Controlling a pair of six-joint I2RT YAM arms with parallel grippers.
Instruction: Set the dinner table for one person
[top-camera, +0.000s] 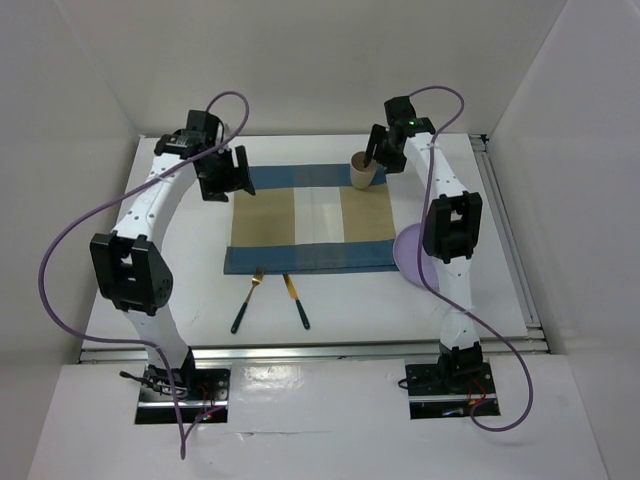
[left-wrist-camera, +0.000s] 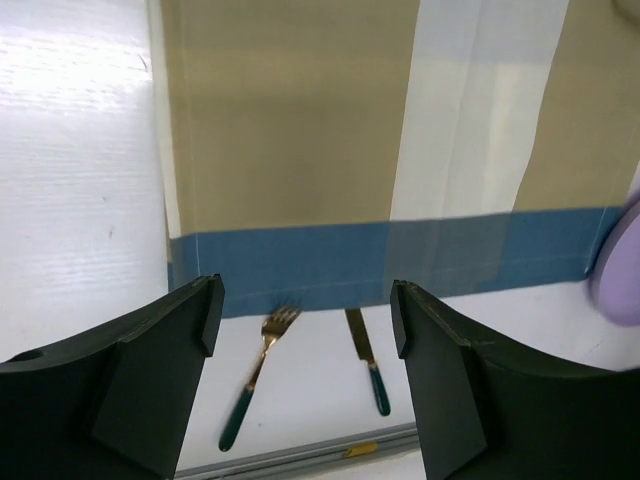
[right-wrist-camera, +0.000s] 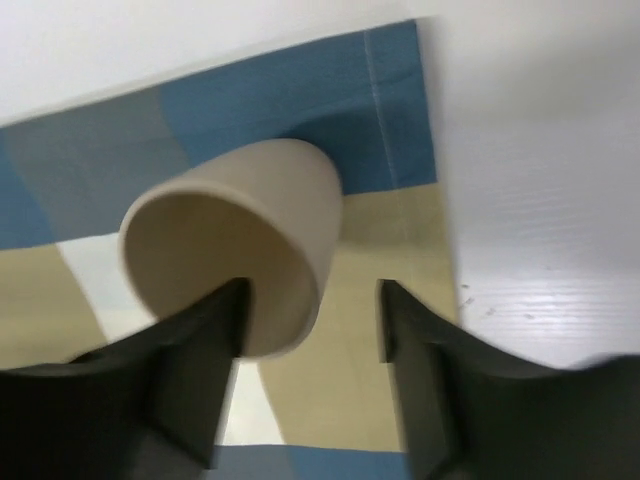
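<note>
Left gripper (left-wrist-camera: 305, 305): jaws wide, empty, above the placemat (top-camera: 310, 215) corner.
Fork (top-camera: 248, 300), knife (top-camera: 297, 302): nearward of it, off the placemat; not yet placed.
Cup (top-camera: 362, 172): upright on the placemat, its wall between the parted jaws of the right gripper (right-wrist-camera: 312, 320); seemingly set.
Plate (top-camera: 408, 255): nearward of the right gripper, beside the placemat; not yet placed.
Dinner table (top-camera: 360, 310): beneath both grippers.

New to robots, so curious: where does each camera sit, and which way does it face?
Top external: above, behind, looking down on the dinner table; left arm, right arm show.
Left wrist: on the left arm, facing down at placemat, fork, knife; open left tool shows.
Right wrist: on the right arm, above the cup; right tool straddles its rim.
All share the placemat.
</note>
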